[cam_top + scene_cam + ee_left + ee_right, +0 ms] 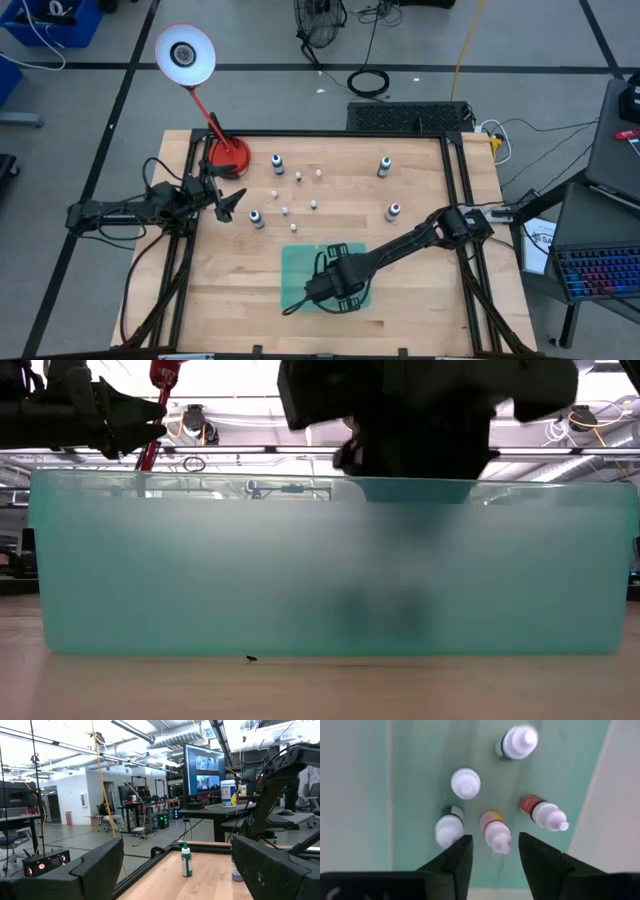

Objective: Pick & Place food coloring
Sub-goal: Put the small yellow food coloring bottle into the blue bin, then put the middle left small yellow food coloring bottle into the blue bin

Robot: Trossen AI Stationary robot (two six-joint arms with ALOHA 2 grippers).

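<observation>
In the right wrist view, several tiny food coloring bottles with white caps stand on the floor of a teal bin [410, 780]. My right gripper [495, 851] points down into the bin [300, 262], open. A yellow-and-red-banded bottle [495, 831] stands below the gap between its fingers, a green-banded one [449, 827] beside the left finger. Whether a finger touches either, I cannot tell. My left gripper [235, 203] waits open at the table's left edge.
More small bottles stand on the wooden table: [277, 162], [384, 167], [394, 212], [257, 218], with tiny ones [298, 178] between them. A red desk lamp [228, 152] stands at the far left. The bin's frosted wall [330, 560] fills the low view.
</observation>
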